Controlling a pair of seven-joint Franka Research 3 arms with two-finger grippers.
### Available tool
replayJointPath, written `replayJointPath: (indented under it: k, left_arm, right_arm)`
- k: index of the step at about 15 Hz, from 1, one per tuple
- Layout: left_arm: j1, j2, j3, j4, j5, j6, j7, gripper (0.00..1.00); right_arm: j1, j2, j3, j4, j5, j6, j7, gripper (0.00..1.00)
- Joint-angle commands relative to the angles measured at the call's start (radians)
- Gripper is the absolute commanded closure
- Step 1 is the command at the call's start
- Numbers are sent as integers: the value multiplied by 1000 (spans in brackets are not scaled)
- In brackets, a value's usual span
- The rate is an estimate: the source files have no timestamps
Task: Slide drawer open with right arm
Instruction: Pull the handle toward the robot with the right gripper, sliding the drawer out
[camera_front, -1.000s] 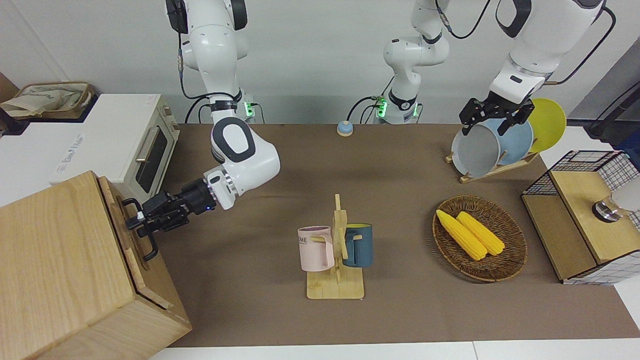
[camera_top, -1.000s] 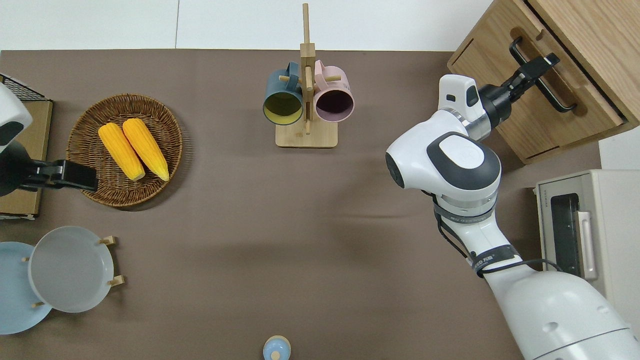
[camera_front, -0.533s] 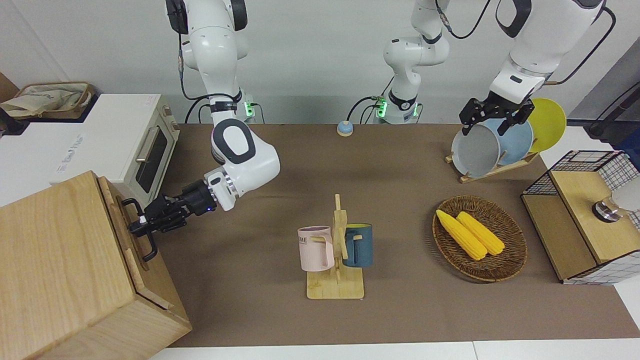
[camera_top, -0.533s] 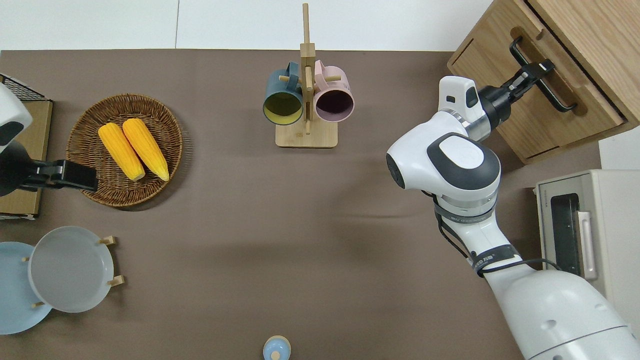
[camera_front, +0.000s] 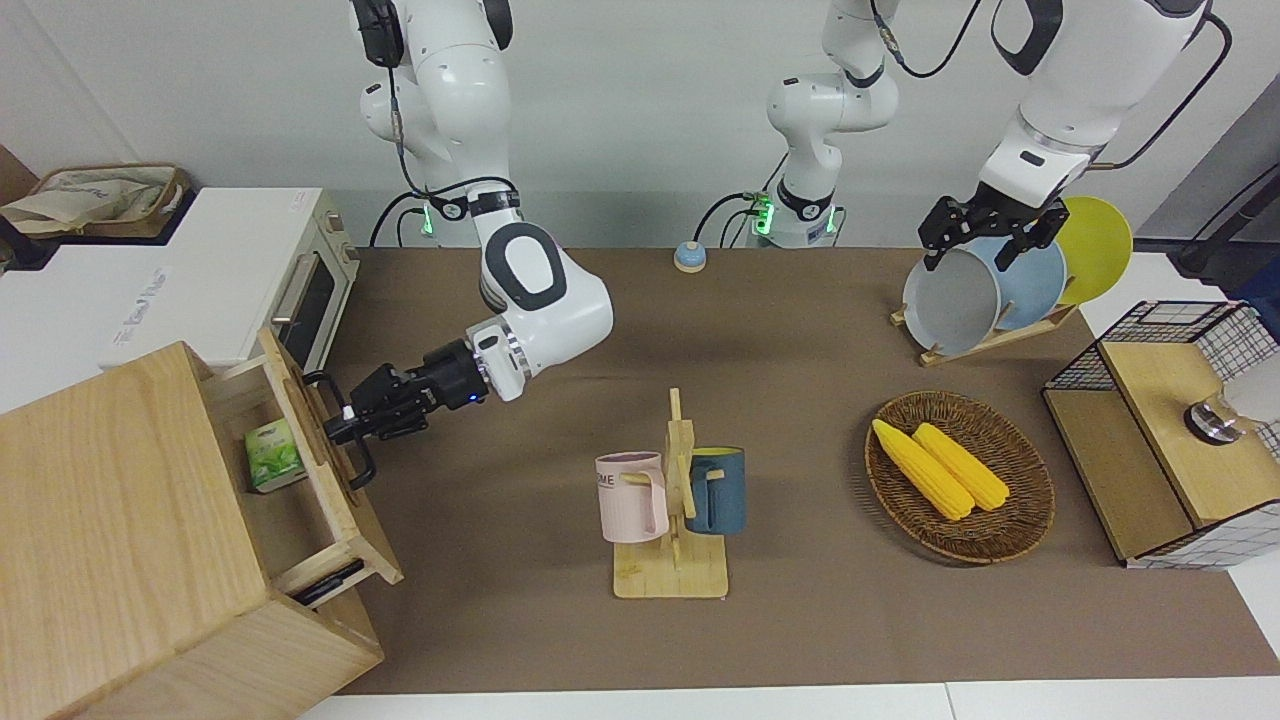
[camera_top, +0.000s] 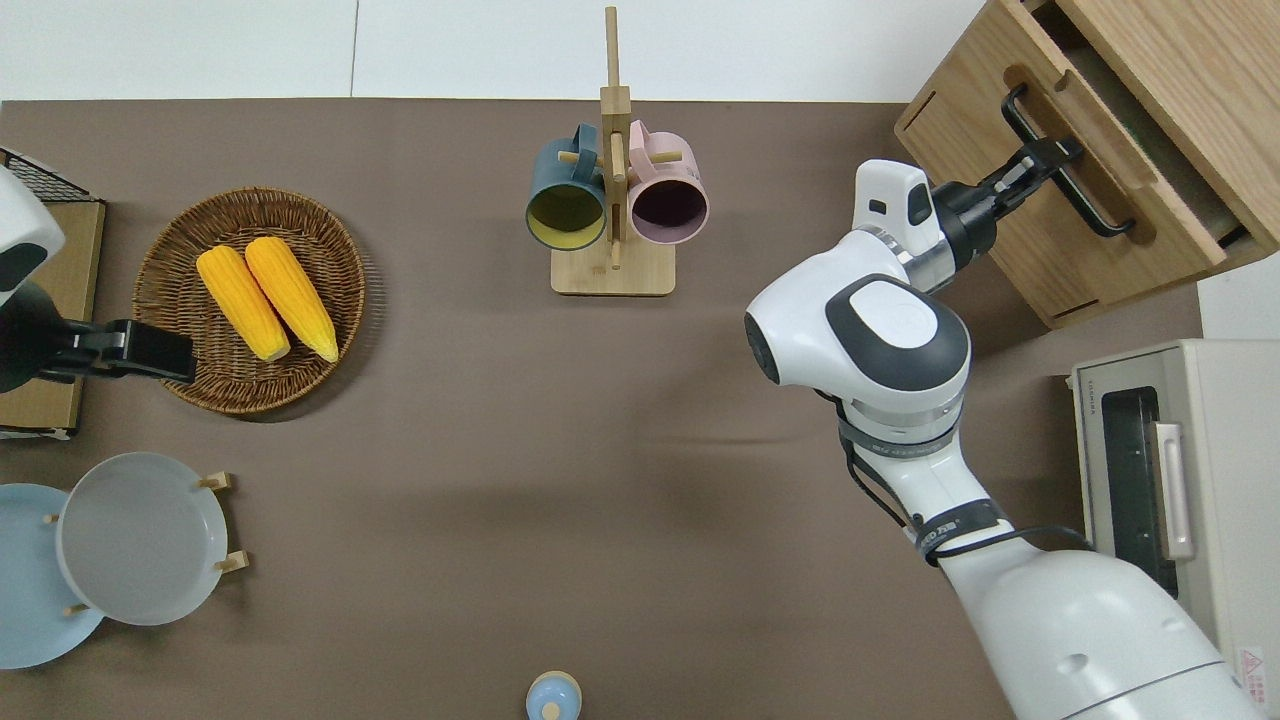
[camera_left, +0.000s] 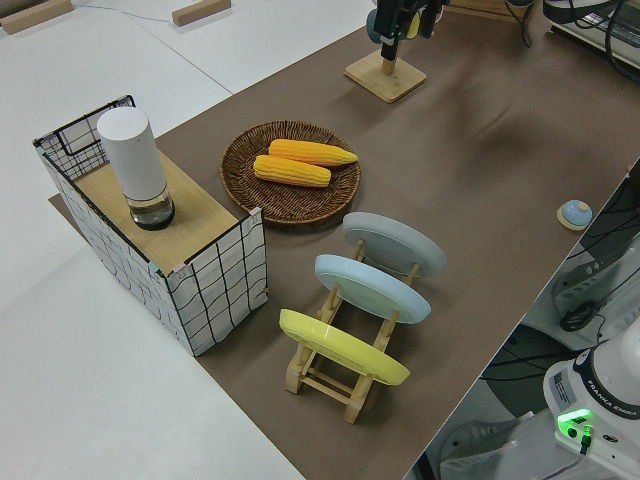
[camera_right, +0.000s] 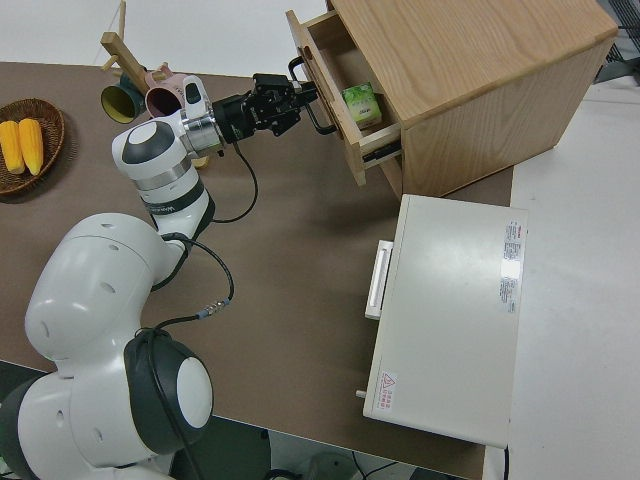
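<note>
The drawer (camera_front: 352, 520) (camera_top: 1185, 230) (camera_right: 335, 120) stands partly pulled out of the big pale-wood box (camera_front: 110, 500) (camera_right: 470, 70) at the right arm's end of the table. My right gripper (camera_front: 345, 420) (camera_top: 1050, 160) (camera_right: 290, 95) is shut on the drawer's black loop handle (camera_front: 358, 468) (camera_top: 1090, 205) (camera_right: 318, 112), gripping near the middle of the bar. A small green packet (camera_front: 275, 455) (camera_right: 360, 103) lies inside the drawer. The left arm is parked.
A white toaster oven (camera_front: 290, 290) (camera_right: 440, 310) stands beside the box, nearer to the robots. A mug rack (camera_front: 672, 500) (camera_top: 612, 190) stands mid-table. Toward the left arm's end are a basket of corn (camera_front: 1030, 500), a plate rack (camera_front: 990, 290) and a wire-mesh shelf (camera_front: 1170, 430).
The right gripper closed on the handle and drew it toward the table's middle. The drawer slid out of the box, showing the green packet inside. The left arm has not moved.
</note>
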Motion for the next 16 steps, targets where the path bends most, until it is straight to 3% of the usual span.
replayJointPath:
  k: [1, 5, 15, 16]
  left_arm:
    - [5, 11, -7, 26, 17, -20, 10, 7]
    - [5, 11, -7, 26, 17, -20, 10, 7]
    - [5, 11, -7, 24, 17, -20, 10, 7]
    - [5, 11, -7, 24, 17, -20, 8, 7]
  right_arm:
    - [74, -24, 12, 1, 79, -75, -63, 1000]
    - [137, -25, 72, 7, 110, -207, -64, 1000]
    - [275, -15, 76, 11, 149, -330, -65, 1000]
    - [274, -15, 76, 12, 143, -330, -65, 928]
